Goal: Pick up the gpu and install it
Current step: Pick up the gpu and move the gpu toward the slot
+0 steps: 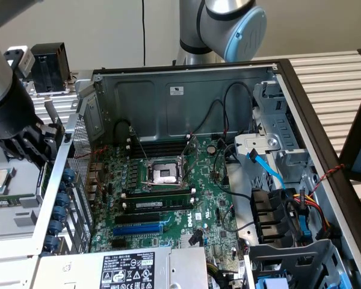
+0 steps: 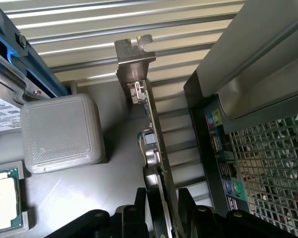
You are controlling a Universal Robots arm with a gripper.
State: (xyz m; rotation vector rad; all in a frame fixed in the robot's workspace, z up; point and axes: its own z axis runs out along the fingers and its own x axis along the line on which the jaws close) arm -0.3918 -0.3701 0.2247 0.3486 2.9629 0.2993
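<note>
The gripper (image 2: 161,218) hangs just outside the computer case (image 2: 268,163) — its fingers are apart, one on each side of the upright gpu (image 2: 150,148).

On my feed the gpu (image 2: 150,141) shows a dull, bare silver metal bracket and a thin green board edge. The claw (image 2: 164,206) looks matt black. The plastic box (image 2: 59,131) is frosted and finely ribbed. The computer case (image 1: 150,102) is unpainted grey sheet metal with a soft sheen, and the motherboard (image 1: 219,208) is glossy green.
</note>
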